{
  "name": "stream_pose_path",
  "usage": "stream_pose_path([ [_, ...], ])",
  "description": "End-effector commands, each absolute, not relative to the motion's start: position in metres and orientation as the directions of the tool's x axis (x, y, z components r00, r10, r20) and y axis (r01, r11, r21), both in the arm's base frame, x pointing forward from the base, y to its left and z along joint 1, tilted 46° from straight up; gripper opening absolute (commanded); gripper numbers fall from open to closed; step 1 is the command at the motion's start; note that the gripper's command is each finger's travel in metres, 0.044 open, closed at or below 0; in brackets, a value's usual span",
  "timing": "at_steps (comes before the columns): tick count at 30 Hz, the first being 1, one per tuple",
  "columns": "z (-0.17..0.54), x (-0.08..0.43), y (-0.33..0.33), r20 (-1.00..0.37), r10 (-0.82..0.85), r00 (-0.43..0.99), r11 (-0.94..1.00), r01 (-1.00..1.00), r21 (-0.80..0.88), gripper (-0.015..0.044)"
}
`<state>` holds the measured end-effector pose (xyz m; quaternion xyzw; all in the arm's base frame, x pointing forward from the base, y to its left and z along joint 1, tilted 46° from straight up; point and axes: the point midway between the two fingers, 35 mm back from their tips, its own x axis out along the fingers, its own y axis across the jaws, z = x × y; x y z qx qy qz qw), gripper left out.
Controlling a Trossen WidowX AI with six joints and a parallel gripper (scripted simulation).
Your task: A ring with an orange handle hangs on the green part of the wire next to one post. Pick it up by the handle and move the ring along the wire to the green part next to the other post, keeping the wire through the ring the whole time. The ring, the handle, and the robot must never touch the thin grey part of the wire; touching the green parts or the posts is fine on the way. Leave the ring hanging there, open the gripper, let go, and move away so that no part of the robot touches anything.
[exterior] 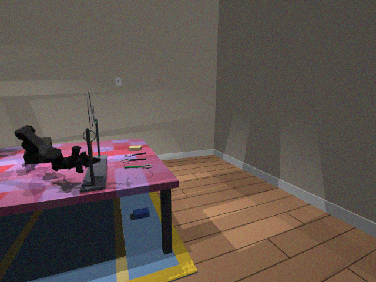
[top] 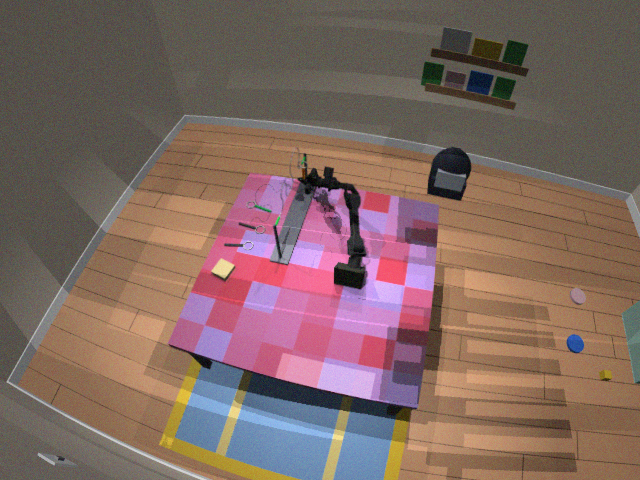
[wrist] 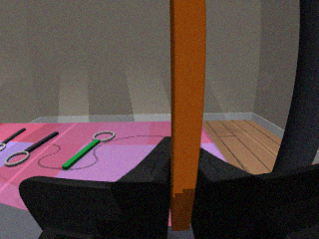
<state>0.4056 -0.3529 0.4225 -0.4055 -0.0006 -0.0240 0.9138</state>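
Note:
My gripper (top: 301, 180) (exterior: 97, 160) (wrist: 173, 142) is shut on the lower part of the orange handle (top: 303, 172) (wrist: 187, 90), which stands upright between the fingers. The ring (exterior: 95, 135) is at the top of the near post (exterior: 90, 164), around the green part of the wire there; exact contact is too small to tell. In the wrist view a dark post (wrist: 300, 95) stands close on the right of the handle. The other post (top: 278, 242) (exterior: 97, 142) has its own green wire part (top: 278, 221). The thin grey wire rises in loops between the posts.
Both posts stand on a long grey base (top: 297, 222) (exterior: 101, 173). Beyond it lie a green-handled ring (top: 262, 208) (exterior: 133, 167) (wrist: 82, 153), two black-handled rings and a yellow block (top: 223, 269) (exterior: 135, 148). The arm reaches in from the opposite side of the base.

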Motion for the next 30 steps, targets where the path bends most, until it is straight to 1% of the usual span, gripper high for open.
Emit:
stream_pose_path([
  [1, 0.425, 0.406, -0.35, 0.022, -0.044, 0.999, 0.67, 0.046, -0.741, -0.015],
  [6, 0.433, 0.407, -0.339, 0.026, -0.044, 0.999, 0.672, 0.049, -0.739, -0.015],
  [30, 0.434, 0.407, -0.338, 0.026, -0.044, 0.999, 0.672, 0.049, -0.739, -0.015],
])
